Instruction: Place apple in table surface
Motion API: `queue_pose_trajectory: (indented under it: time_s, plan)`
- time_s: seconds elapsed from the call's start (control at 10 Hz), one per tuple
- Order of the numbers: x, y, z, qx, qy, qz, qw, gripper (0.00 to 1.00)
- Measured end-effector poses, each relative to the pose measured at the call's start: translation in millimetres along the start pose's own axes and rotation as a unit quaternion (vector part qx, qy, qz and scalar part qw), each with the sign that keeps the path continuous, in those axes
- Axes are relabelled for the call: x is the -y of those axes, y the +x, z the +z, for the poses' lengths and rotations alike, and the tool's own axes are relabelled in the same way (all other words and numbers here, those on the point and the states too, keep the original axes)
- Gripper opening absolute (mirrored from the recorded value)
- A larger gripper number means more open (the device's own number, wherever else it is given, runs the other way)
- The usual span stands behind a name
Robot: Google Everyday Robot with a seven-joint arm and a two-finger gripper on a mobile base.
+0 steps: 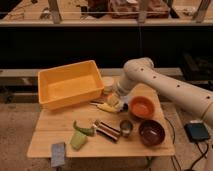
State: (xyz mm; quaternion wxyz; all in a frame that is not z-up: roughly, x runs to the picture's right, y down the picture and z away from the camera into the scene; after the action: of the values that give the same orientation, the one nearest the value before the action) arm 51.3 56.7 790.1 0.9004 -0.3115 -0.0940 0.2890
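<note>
Gripper (114, 99) hangs between yellow bin (70, 82) and orange bowl (142, 107), over table surface (50, 134).

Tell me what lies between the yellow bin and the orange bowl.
In the camera view, the gripper sits low between the bin and the bowl, with a yellow banana-like item on the table just in front of it.

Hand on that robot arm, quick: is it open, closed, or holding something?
Hand: low over the table, between yellow bin and orange bowl; open, closed or holding something cannot be told.
</note>
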Motion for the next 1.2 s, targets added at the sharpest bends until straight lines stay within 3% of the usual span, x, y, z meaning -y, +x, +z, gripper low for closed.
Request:
queue_pose_trajectory:
  time_s: [0.2, 0.6, 1.2]
  plan:
    - [-10.7, 13.9, 21.2, -0.031, -0.008, -0.009, 0.9994, 0.23]
    - [-19.3, 44.3, 59.6, -0.065, -0.025, -0.003, 0.9975, 0.23]
    - [-31.2, 45.0, 99.1, -0.11, -0.025, -0.008, 0.9936, 0.24]
